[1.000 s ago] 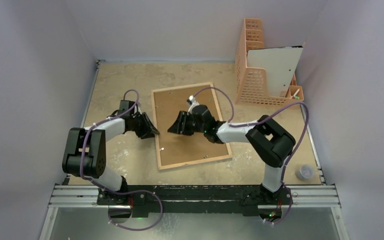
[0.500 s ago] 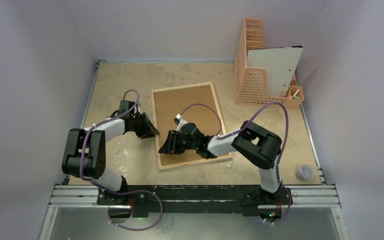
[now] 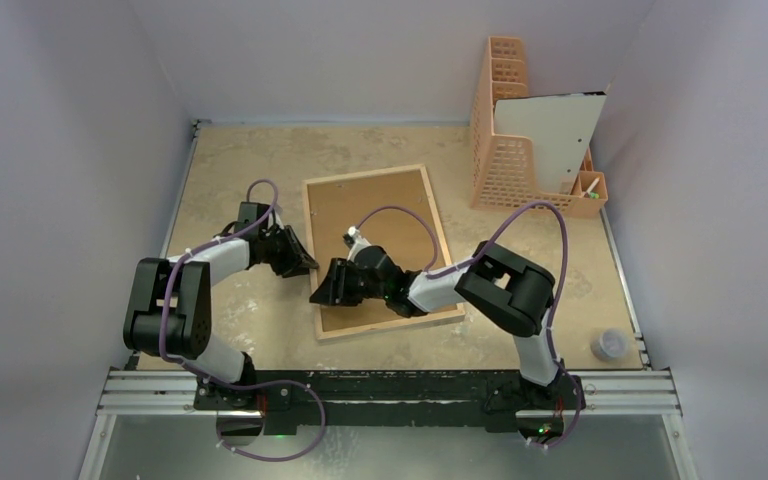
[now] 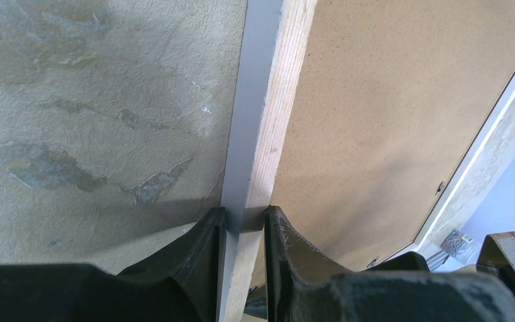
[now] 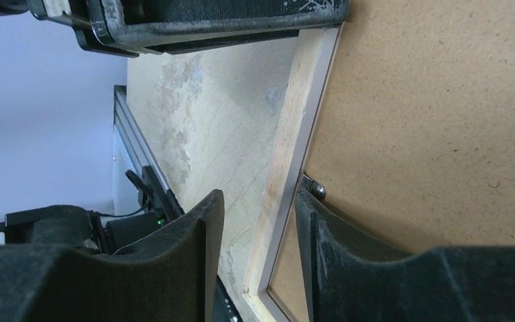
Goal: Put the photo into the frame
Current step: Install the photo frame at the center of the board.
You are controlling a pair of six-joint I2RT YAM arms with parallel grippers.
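Observation:
The frame (image 3: 365, 176) lies face down on the table, its light wood rim around the brown backing board (image 3: 385, 205). My left gripper (image 3: 307, 264) is shut on the left rim (image 4: 275, 100), one finger on each side of it (image 4: 245, 218). My right gripper (image 3: 322, 291) is open astride the same rim (image 5: 302, 114) near the frame's near-left corner (image 5: 258, 201). Its inner finger rests on the backing board (image 5: 429, 121) beside a small metal tab (image 5: 314, 188). The photo is hidden or out of view.
An orange mesh rack (image 3: 505, 170) stands at the back right with a white sheet (image 3: 550, 135) leaning in it. A small grey cup (image 3: 610, 345) sits near the right front edge. Walls enclose the table on three sides.
My right gripper has moved from the middle of the backing board down and left to the frame's left rim. The left gripper has kept its grip and place.

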